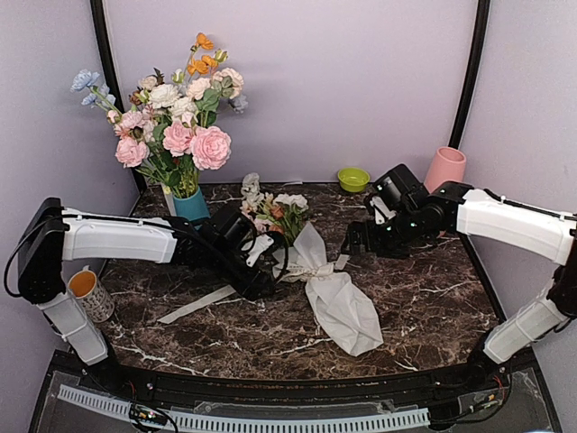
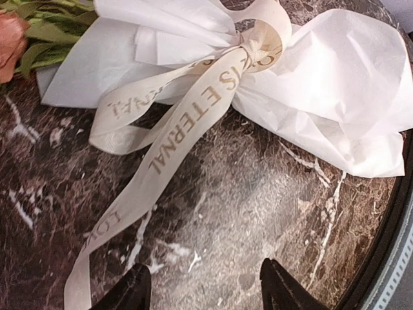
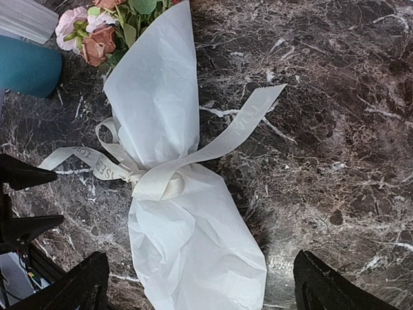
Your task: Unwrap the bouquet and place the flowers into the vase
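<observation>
bouquet (image 1: 317, 275): flat on the marble table (image 1: 433, 298), between the two arms, still wrapped.
flowers (image 1: 275, 209): at the far end of the wrap, near the teal vase (image 1: 191, 206); paper tail fans toward the near edge.
ribbon (image 2: 187, 123): cream, gold lettering, still knotted at the waist of the paper; one long tail runs left across the marble.
left gripper (image 2: 205, 287): fingers parted, only bare marble between them. It sits just left of the knot; in the wrist view the knot lies ahead of the tips and the long tail passes beside the left fingertip (contact not clear).
right gripper (image 3: 206, 284): fingers spread wide, gripping nothing. It is right of the bouquet in the top view, close to the short ribbon end; its wrist view looks down on the wrap, with the paper tail lying between the two fingers.
vase (image 1: 444, 168): salmon-pink, upright at the far right corner behind the right arm, well apart from the bouquet.
</observation>
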Action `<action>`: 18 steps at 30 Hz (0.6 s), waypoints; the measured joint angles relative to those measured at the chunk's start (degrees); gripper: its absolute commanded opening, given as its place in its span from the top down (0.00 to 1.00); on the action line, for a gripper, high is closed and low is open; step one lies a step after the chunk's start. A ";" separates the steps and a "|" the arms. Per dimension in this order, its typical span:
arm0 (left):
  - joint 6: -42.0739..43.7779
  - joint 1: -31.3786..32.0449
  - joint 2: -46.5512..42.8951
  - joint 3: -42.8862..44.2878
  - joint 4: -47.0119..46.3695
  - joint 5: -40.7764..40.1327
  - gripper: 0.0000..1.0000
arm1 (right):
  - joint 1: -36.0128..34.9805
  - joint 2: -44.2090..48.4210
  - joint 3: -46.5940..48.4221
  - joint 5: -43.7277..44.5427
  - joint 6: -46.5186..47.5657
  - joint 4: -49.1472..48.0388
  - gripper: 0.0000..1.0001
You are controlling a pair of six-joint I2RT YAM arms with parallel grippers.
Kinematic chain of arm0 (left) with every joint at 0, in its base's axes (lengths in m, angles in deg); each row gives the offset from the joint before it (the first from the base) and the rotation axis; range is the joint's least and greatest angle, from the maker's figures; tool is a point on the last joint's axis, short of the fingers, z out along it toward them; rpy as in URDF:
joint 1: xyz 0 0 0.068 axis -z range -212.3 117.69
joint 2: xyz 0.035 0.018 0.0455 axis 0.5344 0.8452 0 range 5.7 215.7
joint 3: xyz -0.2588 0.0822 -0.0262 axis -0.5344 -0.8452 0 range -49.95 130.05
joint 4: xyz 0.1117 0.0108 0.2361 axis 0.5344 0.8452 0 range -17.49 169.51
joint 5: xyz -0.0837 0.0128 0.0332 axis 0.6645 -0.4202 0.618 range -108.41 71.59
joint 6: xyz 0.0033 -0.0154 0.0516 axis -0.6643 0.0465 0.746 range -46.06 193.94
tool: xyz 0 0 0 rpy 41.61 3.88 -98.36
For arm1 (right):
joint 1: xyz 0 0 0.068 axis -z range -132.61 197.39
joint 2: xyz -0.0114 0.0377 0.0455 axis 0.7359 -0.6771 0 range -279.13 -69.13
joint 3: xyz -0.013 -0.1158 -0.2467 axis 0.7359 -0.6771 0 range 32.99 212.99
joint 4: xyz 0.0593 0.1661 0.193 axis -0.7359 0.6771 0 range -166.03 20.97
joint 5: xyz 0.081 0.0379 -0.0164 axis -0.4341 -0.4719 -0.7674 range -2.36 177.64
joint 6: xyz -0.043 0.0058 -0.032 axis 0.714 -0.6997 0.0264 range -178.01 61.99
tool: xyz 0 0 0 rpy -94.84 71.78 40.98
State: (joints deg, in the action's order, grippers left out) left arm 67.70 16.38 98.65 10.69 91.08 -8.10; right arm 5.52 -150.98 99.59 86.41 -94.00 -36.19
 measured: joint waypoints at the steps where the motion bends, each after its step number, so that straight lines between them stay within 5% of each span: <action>1: 0.94 0.31 1.70 0.63 -1.01 0.04 0.41 | 0.00 0.00 -0.20 -0.07 -0.61 -0.24 0.01; 11: 4.94 1.09 11.04 4.07 -7.34 -3.26 0.49 | 0.00 -0.02 -0.92 -0.50 -1.99 -0.98 0.01; 18: 5.84 1.09 13.44 4.81 -10.25 -8.20 0.70 | 0.00 -2.97 -3.54 -2.54 -0.39 -2.62 0.01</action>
State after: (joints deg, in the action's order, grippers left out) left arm 73.54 17.47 112.09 15.50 80.83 -16.30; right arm 5.52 -153.95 96.05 83.87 -94.39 -38.82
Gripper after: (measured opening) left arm 0.407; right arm 0.994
